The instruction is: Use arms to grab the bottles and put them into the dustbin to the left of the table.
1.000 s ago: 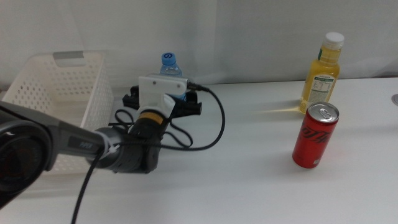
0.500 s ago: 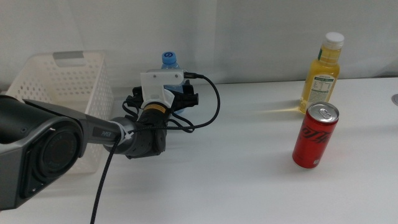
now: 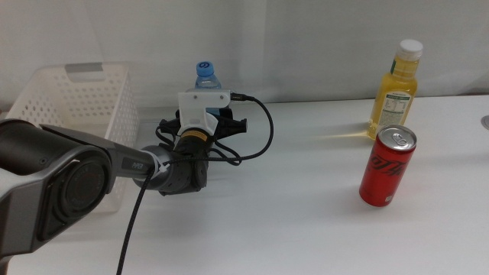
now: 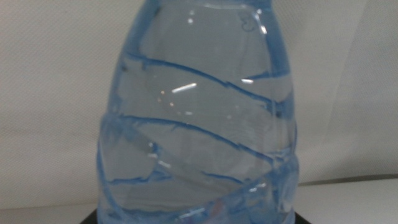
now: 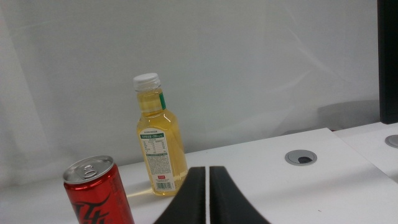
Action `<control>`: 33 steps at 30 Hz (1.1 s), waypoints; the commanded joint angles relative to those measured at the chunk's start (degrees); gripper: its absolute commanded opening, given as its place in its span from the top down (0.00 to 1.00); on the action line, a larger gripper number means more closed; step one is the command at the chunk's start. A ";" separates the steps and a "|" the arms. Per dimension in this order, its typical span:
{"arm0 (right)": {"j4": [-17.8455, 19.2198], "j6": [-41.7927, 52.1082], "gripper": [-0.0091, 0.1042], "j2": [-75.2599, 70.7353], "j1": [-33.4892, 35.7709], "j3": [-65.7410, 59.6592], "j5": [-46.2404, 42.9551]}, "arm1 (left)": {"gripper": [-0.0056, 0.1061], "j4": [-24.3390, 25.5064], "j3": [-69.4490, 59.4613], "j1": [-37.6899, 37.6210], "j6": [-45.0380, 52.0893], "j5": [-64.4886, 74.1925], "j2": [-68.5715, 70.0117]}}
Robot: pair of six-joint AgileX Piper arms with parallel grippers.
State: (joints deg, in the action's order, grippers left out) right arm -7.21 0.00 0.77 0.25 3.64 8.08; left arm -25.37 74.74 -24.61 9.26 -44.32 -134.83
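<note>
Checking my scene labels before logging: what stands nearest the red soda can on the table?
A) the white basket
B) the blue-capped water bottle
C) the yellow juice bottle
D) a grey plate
C: the yellow juice bottle stands just behind the red soda can, while the water bottle and basket sit far across the table.

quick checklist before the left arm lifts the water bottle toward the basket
1. Left claw at the water bottle: ok, the bottle fills the left wrist view.
2. Grip closed on the bottle: cannot tell, the jaws are hidden in both views.
3. Bottle upright: ok.
4. White basket open and beside the bottle on the left: ok.
5. Juice bottle and red can away from the lift path: ok, both stand far right.
6. Right claw out of the way: ok, shut and facing the juice bottle, absent from the middle view.
</note>
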 commanded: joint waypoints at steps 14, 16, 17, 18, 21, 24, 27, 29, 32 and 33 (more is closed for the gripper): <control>-0.14 0.00 0.94 -0.17 -0.25 -0.27 0.13 | 0.97 -1.75 2.22 0.13 11.61 6.15 8.74; -0.14 0.00 0.94 -0.17 -0.25 -0.27 0.13 | 0.97 -2.12 2.22 0.13 13.00 6.48 10.87; -0.14 0.00 0.94 -0.17 -0.25 -0.27 0.13 | 0.97 -2.36 2.22 0.13 13.65 7.07 11.97; -0.14 0.00 0.94 -0.17 -0.25 -0.27 0.13 | 0.97 -2.61 2.22 0.13 14.09 7.93 12.90; -0.14 0.00 0.94 -0.17 -0.25 -0.27 0.13 | 0.97 -4.56 2.22 0.13 17.98 12.19 17.66; -0.14 0.00 0.94 -0.17 -0.25 -0.27 0.13 | 0.97 -11.90 2.22 0.13 25.36 14.56 21.69; -0.14 0.00 0.94 -0.17 -0.25 -0.27 0.13 | 0.97 -30.20 2.22 0.13 45.85 18.00 28.82; -0.14 0.00 0.94 -0.17 -0.25 -0.27 0.13 | 0.97 -39.35 2.22 0.13 56.25 18.27 31.92; -0.14 0.00 0.94 -0.17 -0.25 -0.27 0.13 | 0.97 -53.34 2.22 1.64 72.77 20.65 37.24; -0.14 0.00 0.94 -0.17 -0.25 -0.27 0.13 | 0.97 -60.06 2.22 3.80 80.23 23.76 39.45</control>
State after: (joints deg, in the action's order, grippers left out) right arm -7.30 0.00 0.77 0.25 3.64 8.08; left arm -79.38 76.47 -22.45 82.32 -20.73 -97.94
